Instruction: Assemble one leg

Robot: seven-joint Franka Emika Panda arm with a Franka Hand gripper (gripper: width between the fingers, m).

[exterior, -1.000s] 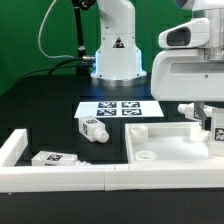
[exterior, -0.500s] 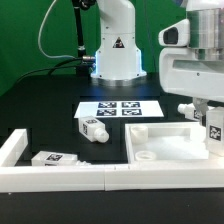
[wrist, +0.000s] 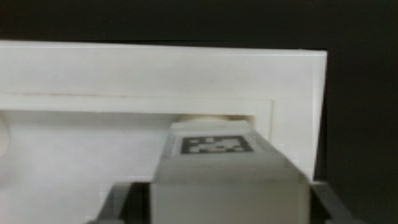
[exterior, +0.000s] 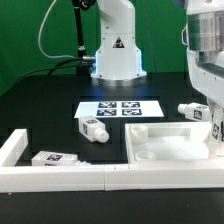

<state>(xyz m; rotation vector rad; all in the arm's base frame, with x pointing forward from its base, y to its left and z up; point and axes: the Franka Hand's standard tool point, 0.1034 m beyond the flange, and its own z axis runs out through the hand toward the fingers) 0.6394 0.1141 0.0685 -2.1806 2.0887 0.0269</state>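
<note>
My gripper (exterior: 214, 118) is at the exterior view's right edge, shut on a white leg (exterior: 217, 136) with a marker tag, held upright over the right end of the white square tabletop (exterior: 165, 146). In the wrist view the leg (wrist: 217, 160) fills the space between my gripper's (wrist: 222, 208) dark fingers (wrist: 132, 206), and the tabletop (wrist: 160, 90) lies right behind it. Three more white legs lie loose: one beside the marker board (exterior: 93, 128), one at the front left (exterior: 50, 158), one behind the tabletop (exterior: 195, 110).
The marker board (exterior: 120, 108) lies flat in front of the robot base (exterior: 115, 55). A low white wall (exterior: 60, 178) runs along the front and turns up at the left (exterior: 12, 146). The table is black.
The hand has turned nearly in place, and less of it shows in the exterior view. The held leg stays over the tabletop's right end. The loose legs have not moved.
</note>
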